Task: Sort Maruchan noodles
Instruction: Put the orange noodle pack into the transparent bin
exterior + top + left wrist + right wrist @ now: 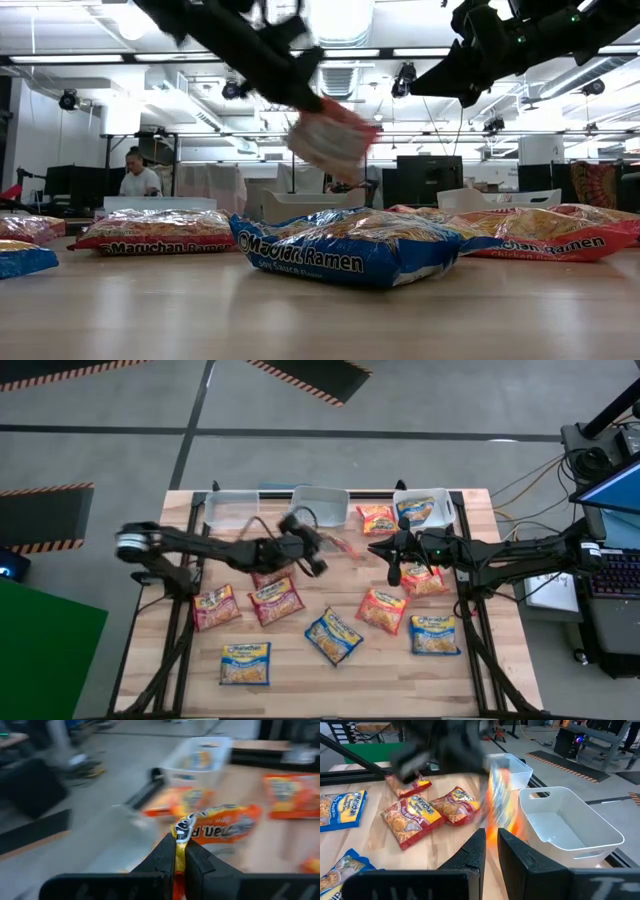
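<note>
- My left pincer (318, 565) is clamped on the edge of an orange packet (333, 138) and holds it in the air above the middle of the surface (380, 675), just in front of the middle bin (322, 505).
- From the left wrist I see both fingers (165, 855) pressed together on the wrapper's seam, with the orange packet (220, 822) hanging out past the tips.
- My right pincer (392, 573) hovers right of centre, above the surface, fingers nearly together with nothing between them; the lifted packet hangs just ahead of its fingertips (475, 851) in the right wrist view.
- Three clear bins line the far edge: the left bin (230, 508), the middle one, and the right bin (425, 508), which holds a blue-and-yellow packet (415, 510). An orange packet (376, 518) lies just beside that bin.
- Loose packets on the surface: three red ones (215, 606) (275, 600) below my left arm, a blue one (245, 663) near the front left, another blue one (332, 635) at centre front, an orange one (382, 610), and a blue-and-yellow one (434, 634) at front right.
- One more orange packet (425, 582) lies partly under my right arm.
- The two pincers are near each other over the middle, so room between them is tight; the front strip of the surface is the most open.
</note>
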Motion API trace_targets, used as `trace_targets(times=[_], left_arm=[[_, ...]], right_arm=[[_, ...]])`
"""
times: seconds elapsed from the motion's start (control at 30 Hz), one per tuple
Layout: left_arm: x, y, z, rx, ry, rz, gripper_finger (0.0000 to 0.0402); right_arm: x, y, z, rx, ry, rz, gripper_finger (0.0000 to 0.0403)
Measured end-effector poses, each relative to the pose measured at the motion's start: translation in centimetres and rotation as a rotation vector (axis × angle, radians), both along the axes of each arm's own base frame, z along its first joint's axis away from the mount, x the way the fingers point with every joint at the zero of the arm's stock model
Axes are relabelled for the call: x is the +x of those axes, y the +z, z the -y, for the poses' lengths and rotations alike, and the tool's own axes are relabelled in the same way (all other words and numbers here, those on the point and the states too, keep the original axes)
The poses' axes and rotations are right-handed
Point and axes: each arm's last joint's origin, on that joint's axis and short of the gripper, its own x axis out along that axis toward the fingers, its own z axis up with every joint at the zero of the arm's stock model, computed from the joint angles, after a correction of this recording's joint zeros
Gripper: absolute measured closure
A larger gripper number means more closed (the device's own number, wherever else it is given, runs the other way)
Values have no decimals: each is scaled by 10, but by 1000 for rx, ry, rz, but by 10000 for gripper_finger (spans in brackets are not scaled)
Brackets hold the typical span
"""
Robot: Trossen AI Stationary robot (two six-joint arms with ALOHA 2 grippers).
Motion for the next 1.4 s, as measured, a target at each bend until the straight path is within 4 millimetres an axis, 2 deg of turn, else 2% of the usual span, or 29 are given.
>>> trace_targets(times=[0.13,0.33,0.5,0.7,0.83,0.97,1.2,1.4], left_arm=[[-41,34,-14,38,131,-55,401],[-99,58,-52,57,345,-175,402],[-141,54,-88,40,514,-401,402],[-171,27,-137,-59,654,-678,402],[-176,6,-158,-167,640,-777,401],[-169,-13,-166,-195,596,-882,401],[-153,-38,-167,-280,500,-938,401],[-143,-38,-159,-274,476,-929,401]], right_arm=[[0,0,0,-5,1,0,365],[0,0,1,-8,-7,0,365],[-1,0,4,-10,-22,0,365],[-1,0,7,-7,-37,0,365],[-1,0,8,-7,-39,0,365],[-1,0,8,-7,-39,0,365],[-1,0,8,-8,-39,0,365],[-1,0,8,-10,-39,-1,365]])
